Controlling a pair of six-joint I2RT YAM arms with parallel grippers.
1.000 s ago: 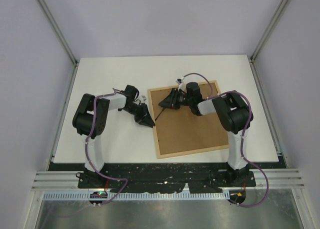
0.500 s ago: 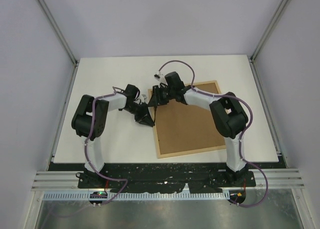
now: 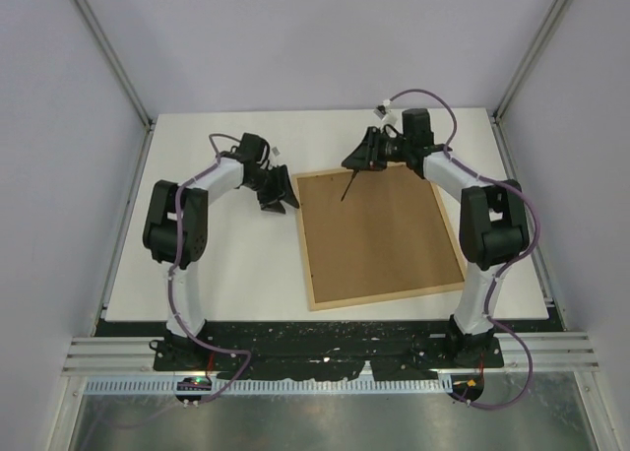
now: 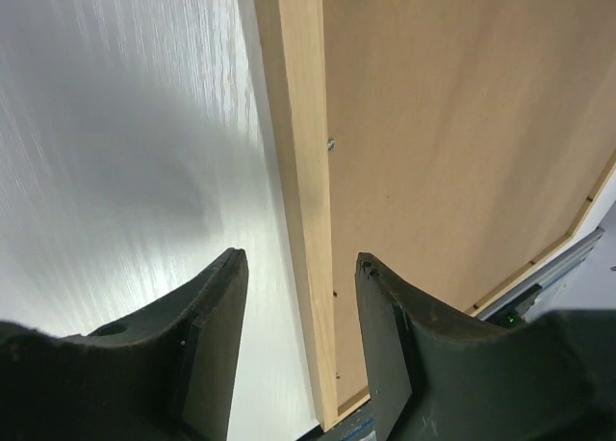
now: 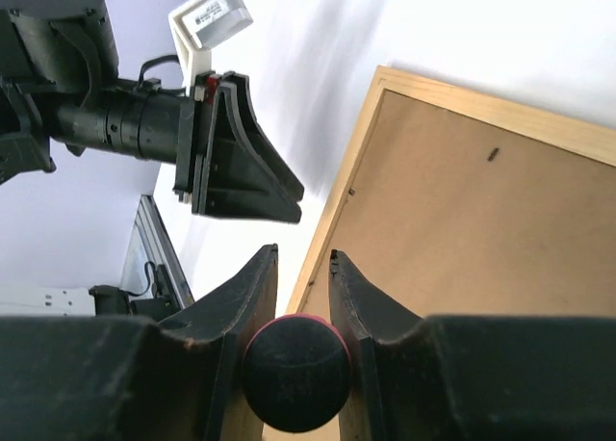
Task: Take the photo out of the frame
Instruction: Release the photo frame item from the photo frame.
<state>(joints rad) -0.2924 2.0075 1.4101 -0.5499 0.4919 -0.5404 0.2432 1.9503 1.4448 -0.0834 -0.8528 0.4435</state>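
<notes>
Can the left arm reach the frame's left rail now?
Probably yes: the left gripper, jaws open, straddles the frame rail, nothing between; the right gripper, holding the screwdriver, is clear.

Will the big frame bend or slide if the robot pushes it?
Probably slide, not bend: the frame lies flat on the smooth white table. Its wood strips and board back look stiff. It seems thin, so likely light for its size.

Free room over bare table left of the frame and above its middle and near half; left gripper crowds the far-left corner, right gripper with screwdriver overhangs the far edge
</notes>
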